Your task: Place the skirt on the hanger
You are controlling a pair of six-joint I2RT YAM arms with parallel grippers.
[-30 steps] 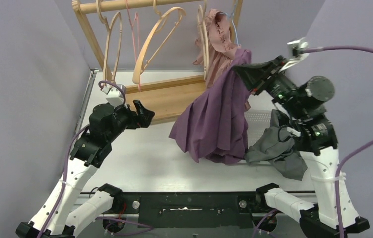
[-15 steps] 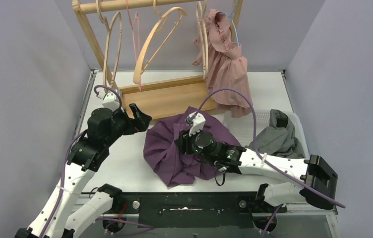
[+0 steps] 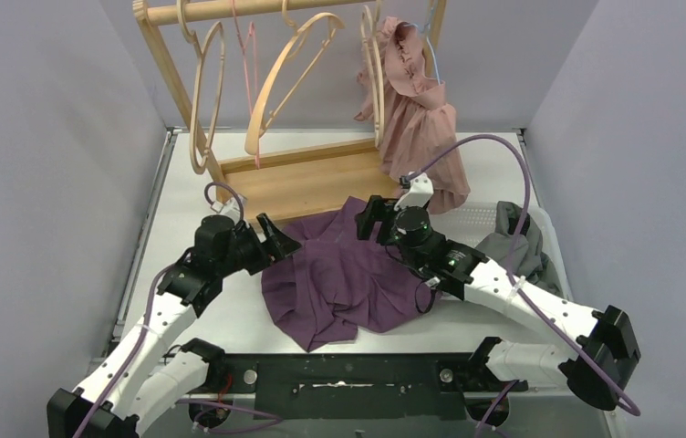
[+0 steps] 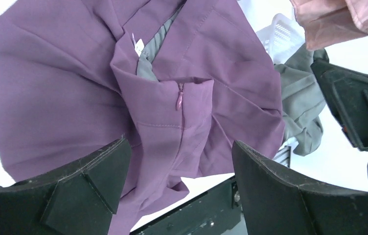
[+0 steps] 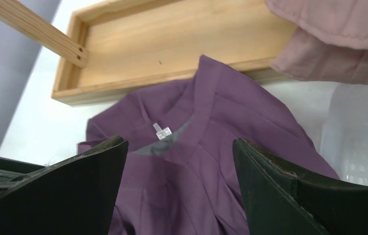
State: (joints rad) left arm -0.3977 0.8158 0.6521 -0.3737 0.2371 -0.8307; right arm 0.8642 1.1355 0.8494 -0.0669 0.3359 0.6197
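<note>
The purple skirt (image 3: 344, 278) lies crumpled on the white table in front of the wooden rack base. In the left wrist view its zipper (image 4: 178, 100) and white label (image 4: 138, 46) face up. My left gripper (image 3: 280, 239) hovers at the skirt's left edge, open, with nothing between the fingers (image 4: 94, 186). Over the skirt's far edge, my right gripper (image 3: 371, 217) is open and empty above the waistband label (image 5: 162, 132). Bare wooden hangers (image 3: 285, 73) hang on the rack's rail.
A pink garment (image 3: 417, 109) hangs at the rack's right end. The rack's wooden base tray (image 5: 172, 44) sits just behind the skirt. A grey garment (image 3: 522, 246) lies in a white basket (image 5: 363, 137) at the right.
The right gripper brought the skirt down from beside the rack onto the table, opened and let it go. The left arm moved right, up to the skirt's edge.
</note>
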